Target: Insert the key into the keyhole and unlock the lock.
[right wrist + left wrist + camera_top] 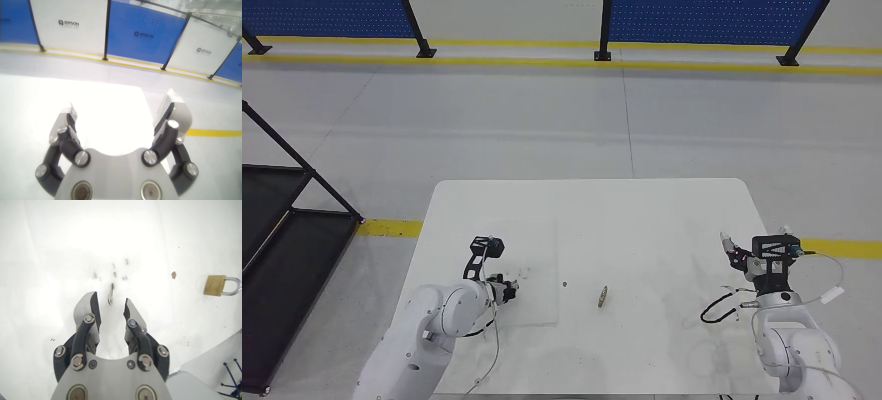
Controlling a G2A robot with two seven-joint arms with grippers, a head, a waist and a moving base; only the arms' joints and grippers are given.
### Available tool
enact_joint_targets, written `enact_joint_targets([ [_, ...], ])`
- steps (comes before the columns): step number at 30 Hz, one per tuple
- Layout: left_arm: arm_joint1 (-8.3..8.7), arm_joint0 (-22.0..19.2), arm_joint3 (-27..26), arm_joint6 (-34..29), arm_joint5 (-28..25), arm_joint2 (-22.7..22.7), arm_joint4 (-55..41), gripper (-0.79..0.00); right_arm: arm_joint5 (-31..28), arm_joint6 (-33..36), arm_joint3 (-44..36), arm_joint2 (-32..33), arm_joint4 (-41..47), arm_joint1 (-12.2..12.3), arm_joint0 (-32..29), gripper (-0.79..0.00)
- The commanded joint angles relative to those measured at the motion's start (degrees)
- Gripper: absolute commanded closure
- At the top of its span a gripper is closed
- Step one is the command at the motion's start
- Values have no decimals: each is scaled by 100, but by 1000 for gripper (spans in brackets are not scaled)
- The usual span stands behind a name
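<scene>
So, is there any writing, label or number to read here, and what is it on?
On the white fence panel: a logo with a brand word; the finer line beneath is too small to read.
On the blue fence panel: the same logo and word.
On the far white panel: the same again.
On the padlock, key and table: no print visible.

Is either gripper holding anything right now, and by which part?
Nothing is held. The key lies untouched on the table near the open left gripper; the right gripper is open and empty.
</scene>
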Motion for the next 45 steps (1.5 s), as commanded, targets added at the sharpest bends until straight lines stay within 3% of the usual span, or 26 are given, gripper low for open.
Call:
enact_joint_targets([
  [1, 3, 8, 9, 2, -35, -5, -44, -249, 0, 0, 0, 0, 0, 0, 0, -785],
  [14, 22, -22, 172, 48, -124, -71, -265, -175, 0, 0, 0, 0, 0, 0, 0, -785],
  [34, 33, -156, 354, 199, -122, 74, -304, -129, 0, 0, 0, 0, 0, 0, 0, -785],
  [39, 33, -221, 437, 168, -44, 118, -295, -83, 0, 0, 0, 0, 0, 0, 0, -785],
  [42, 34, -244, 468, 169, -9, 116, -312, 0, 0, 0, 0, 0, 0, 0, 0, -785],
  [45, 39, -240, 459, 164, -8, 110, -326, 0, 0, 0, 0, 0, 0, 0, 0, -785],
])
